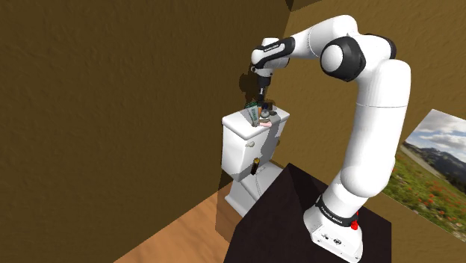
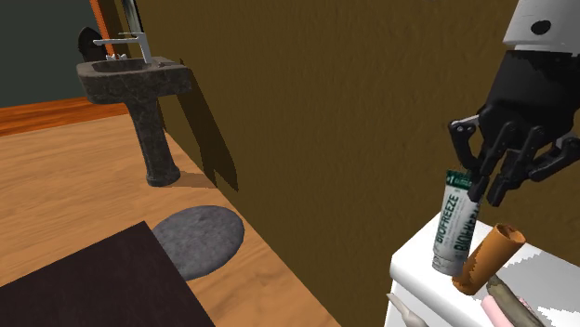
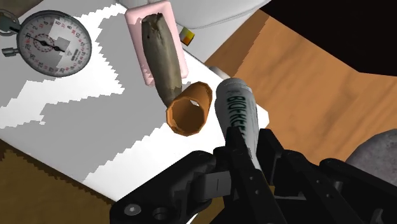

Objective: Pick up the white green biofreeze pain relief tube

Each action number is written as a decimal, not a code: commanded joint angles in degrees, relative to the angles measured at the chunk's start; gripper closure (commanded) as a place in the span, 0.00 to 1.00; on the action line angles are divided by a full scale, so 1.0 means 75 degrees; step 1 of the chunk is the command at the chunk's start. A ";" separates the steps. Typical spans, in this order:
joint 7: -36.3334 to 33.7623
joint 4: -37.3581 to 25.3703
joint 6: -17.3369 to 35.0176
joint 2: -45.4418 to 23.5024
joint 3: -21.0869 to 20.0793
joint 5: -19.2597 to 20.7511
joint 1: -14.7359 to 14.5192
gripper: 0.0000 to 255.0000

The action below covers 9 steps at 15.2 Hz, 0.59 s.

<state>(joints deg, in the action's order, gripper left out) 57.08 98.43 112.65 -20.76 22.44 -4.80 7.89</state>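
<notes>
The white and green tube (image 2: 457,232) stood nearly upright at the edge of the toilet tank lid (image 2: 414,265). Its flat, green-banded end was up between the gripper's fingers. Its rounded cap end pointed down at the lid. Its long axis ran steeply, with the top leaning a little toward the second exterior view's right, and the green lettering ran along that axis. In the wrist view the tube (image 3: 238,111) stretched straight away from the gripper (image 3: 245,159), in line with the fingers.

The gripper (image 2: 483,190) was clamped narrow on the tube's upper end, so you held it by the top, not the middle. I judge the grasp as made and the lift as the step in hand. You could not tell from these views whether the cap end was clear of the lid.

The next move called for a straight rise along the tube's own axis. With so high a hold, any sideways pull could swing the lower end. Just beside that end lay a brown open-ended roll (image 2: 488,255), close enough to be knocked. Beyond the roll sat a pink tray (image 3: 156,38) holding a brownish stick. A round dial (image 3: 52,42) lay farther along the lid. Below were the wooden floor (image 2: 84,176) and a grey rug (image 2: 197,239).
</notes>
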 commanded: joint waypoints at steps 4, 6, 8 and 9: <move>-0.0042 -0.0268 -0.0443 0.0186 0.0029 0.0078 -0.0026 1.00; -0.0051 -0.0399 -0.0627 0.0243 0.0040 0.0102 -0.0030 1.00; -0.0055 -0.0477 -0.0734 0.0274 0.0045 0.0115 -0.0031 1.00; -0.0055 -0.0478 -0.0734 0.0273 0.0045 0.0115 -0.0031 1.00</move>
